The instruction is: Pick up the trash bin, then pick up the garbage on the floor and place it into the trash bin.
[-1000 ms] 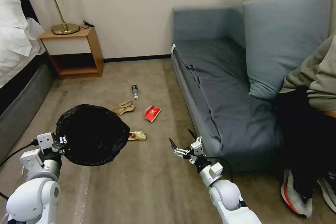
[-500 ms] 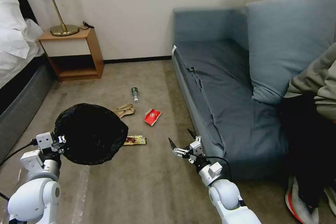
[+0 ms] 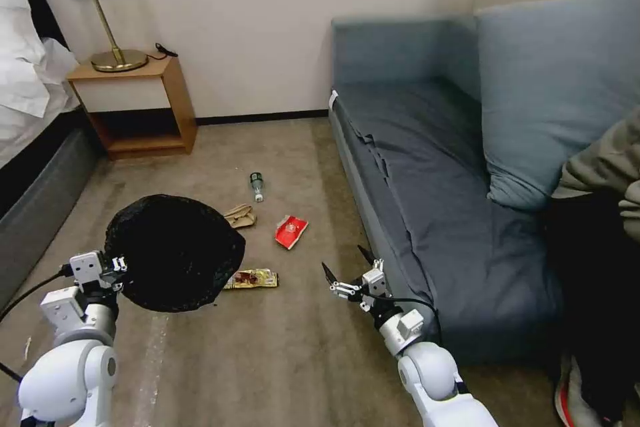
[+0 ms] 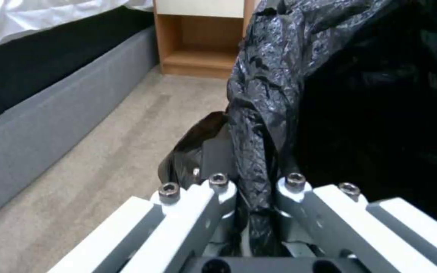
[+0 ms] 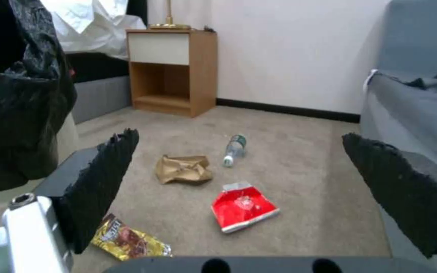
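Left gripper [image 4: 251, 189] jaws clamped on the bin [image 3: 175, 253] liner's rim, bin held off the carpet [image 3: 280, 347]. Right gripper [image 3: 347, 272] jaws spread wide, empty, beside the sofa [image 3: 427, 213]. Beyond the bin on bare carpet: wrapper [image 3: 252, 278] nearest, paper bag [image 3: 240, 216], red packet [image 3: 291, 231], bottle [image 3: 257, 185]. Nightstand [image 3: 133, 107] farther off by the wall. Wrapper print unreadable.

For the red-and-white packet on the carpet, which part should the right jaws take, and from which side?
Probably from above, across the torn white end of the red-and-white packet. It lies flat on the carpet, apart from the other litter, and that end looks slightly raised. The right gripper is open and empty, near the sofa, while the left gripper holds the trash bin.
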Motion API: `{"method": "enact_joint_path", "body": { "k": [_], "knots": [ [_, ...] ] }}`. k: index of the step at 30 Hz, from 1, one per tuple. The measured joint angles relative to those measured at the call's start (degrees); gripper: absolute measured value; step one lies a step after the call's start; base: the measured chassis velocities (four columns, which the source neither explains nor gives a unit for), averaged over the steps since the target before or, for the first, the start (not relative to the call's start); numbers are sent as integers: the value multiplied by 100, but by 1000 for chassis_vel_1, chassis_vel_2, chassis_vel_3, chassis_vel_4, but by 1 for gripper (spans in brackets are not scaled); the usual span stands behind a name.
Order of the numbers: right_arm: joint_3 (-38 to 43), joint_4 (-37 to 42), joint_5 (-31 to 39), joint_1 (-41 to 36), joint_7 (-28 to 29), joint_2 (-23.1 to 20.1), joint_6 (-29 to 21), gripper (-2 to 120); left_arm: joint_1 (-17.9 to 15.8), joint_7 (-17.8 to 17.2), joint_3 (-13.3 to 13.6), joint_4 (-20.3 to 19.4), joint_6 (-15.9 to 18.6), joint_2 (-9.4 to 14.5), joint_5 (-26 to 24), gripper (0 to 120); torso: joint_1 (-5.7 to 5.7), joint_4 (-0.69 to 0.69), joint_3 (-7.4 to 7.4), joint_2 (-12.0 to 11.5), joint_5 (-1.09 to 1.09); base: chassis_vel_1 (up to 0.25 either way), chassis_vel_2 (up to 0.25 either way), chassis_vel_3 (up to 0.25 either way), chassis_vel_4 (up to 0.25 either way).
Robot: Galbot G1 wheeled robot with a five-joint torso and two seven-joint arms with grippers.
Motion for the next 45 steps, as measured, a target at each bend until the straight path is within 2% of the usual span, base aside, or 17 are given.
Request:
{"method": "enact_joint_path", "body": {
  "k": [5, 7, 12, 45],
  "knots": [
    [2, -12, 1, 0, 0, 2, 4, 100, -4, 24, 13, 21, -110, -1, -7, 4, 0, 0, 0, 0, 0, -16, 97, 96, -9],
    [4, -25, 2, 1, 0, 4, 8, 100, -24, 63, 14, 56, -276, -4, 7, 4, 0, 1, 0, 0, 0, -3, 96, 97, 2],
    [6, -36, 4, 1, -2, 8, 13, 100, -43, 109, 30, 69, -353, -7, 9, 4, 0, 1, 0, 0, 0, -23, 83, 79, -25],
    [-127, 64, -7, 72, 75, 38, -32, 100, -27, 99, 34, 54, -388, -29, -21, 4, 0, 0, 0, 0, 0, -53, 55, 52, -59]
  ]
}}
